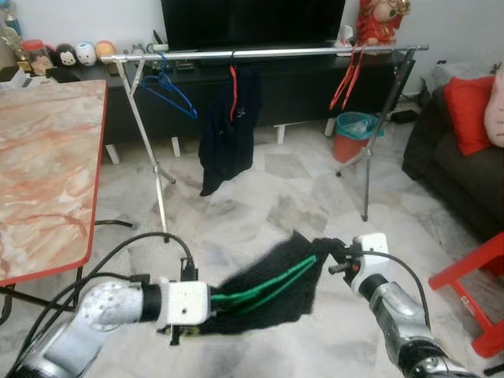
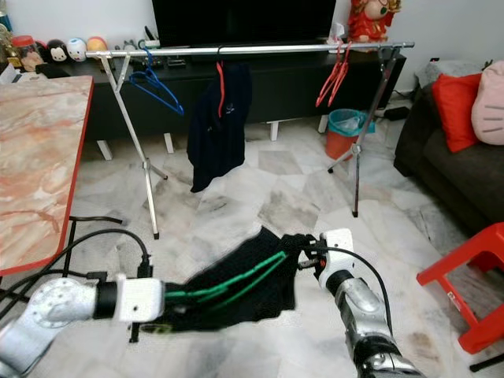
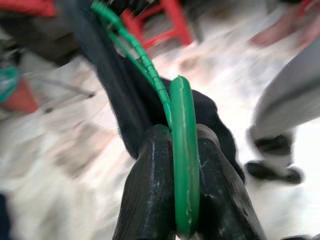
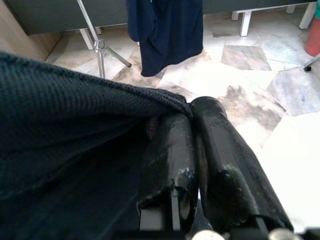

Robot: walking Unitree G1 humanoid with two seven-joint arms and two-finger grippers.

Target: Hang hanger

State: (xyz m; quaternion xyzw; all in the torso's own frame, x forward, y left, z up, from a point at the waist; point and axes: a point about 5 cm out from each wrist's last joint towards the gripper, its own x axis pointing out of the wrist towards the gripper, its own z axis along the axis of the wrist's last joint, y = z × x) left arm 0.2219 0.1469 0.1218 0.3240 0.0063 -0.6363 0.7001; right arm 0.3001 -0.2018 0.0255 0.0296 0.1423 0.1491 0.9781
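A green hanger (image 1: 264, 285) being worked into a dark garment (image 1: 276, 293) is held low in the centre of the frame, stretched between the two grippers. The left gripper (image 3: 182, 200) is clamped on the hanger's green bar; the right gripper (image 4: 192, 150) is pinched on the garment's edge. The rail (image 1: 260, 53) runs across the top of the frame, well apart, with a blue hanger (image 1: 169, 90), a hung shirt (image 1: 228, 130) and red hangers (image 1: 346, 79) on it. The step of putting the hanger into the garment appears to be in hand; next, the hanger would need fitting inside the garment, then lifting to a free stretch of rail and its hook, which cannot be made out, set over it.

Silver arms, white wrist housings, looping black cables, black-fingered left hand (image 3: 185, 200)
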